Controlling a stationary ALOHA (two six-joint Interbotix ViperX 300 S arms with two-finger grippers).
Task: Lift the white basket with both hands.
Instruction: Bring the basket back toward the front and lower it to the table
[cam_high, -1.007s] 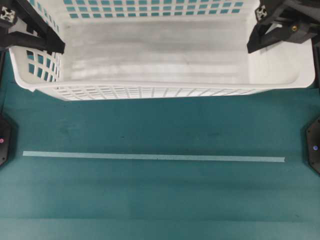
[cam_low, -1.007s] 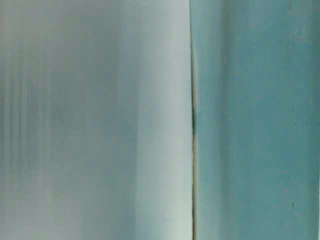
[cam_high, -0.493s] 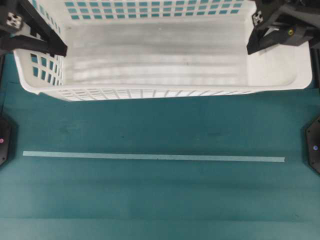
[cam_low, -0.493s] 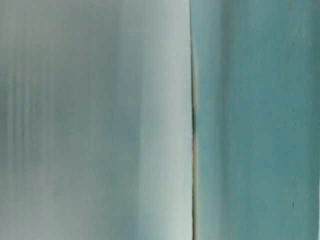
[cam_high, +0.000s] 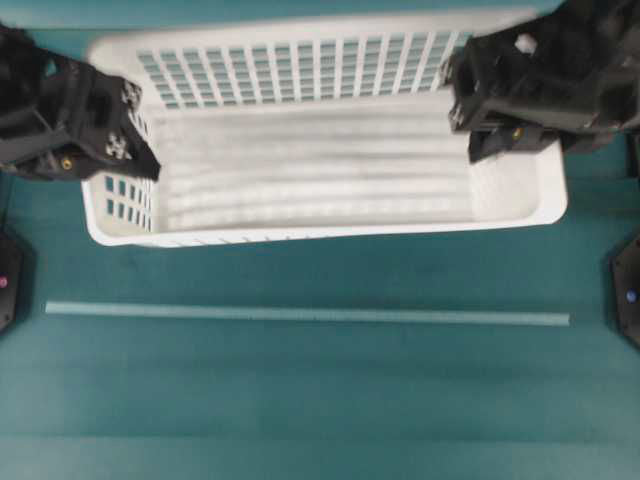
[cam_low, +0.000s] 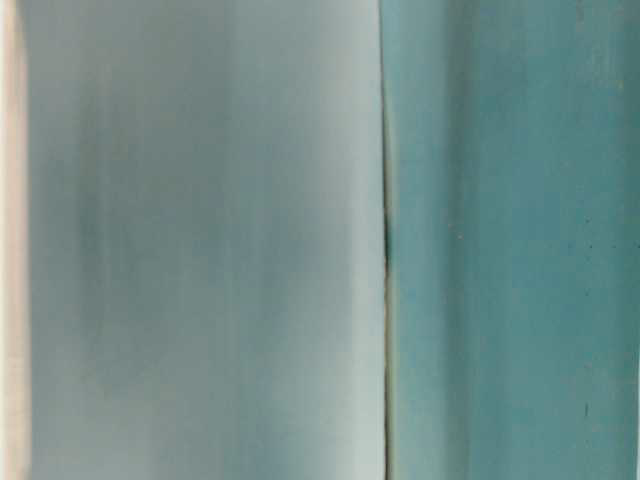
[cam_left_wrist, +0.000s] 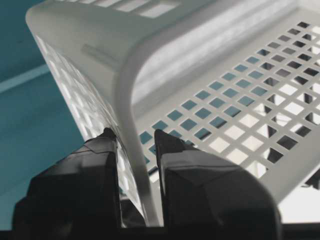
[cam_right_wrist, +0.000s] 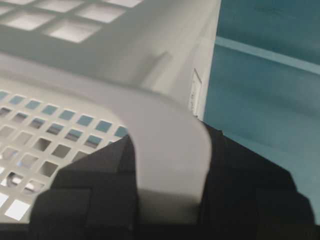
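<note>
You've got the white basket (cam_high: 320, 150) pinched at both short ends, sitting toward the far side of the teal table (cam_high: 320, 400), its near wall just beyond the pale tape line (cam_high: 300, 315). Left gripper (cam_left_wrist: 135, 145) is pressed onto the rolled rim w/ one finger outside the slotted wall, one inside; right gripper (cam_right_wrist: 167, 165) is likewise clamped astride the rim on its end. Judging from the tilt in the wrist views, the basket looks off the table, but the table-level cam is too blurred to confirm. Risks: both holds are thin pinches on a smooth curved rim, so if one arm rises faster than the other the basket will prob. rack, twist and slip out of a jaw. Pulling the arms apart or together would flex the plastic walls and could pop the rim free. Room: lots of bare table toward you past the tape; the black arm bases (cam_high: 628, 300) at the left & right edges are the only things nearby, well below the basket's ends.
</note>
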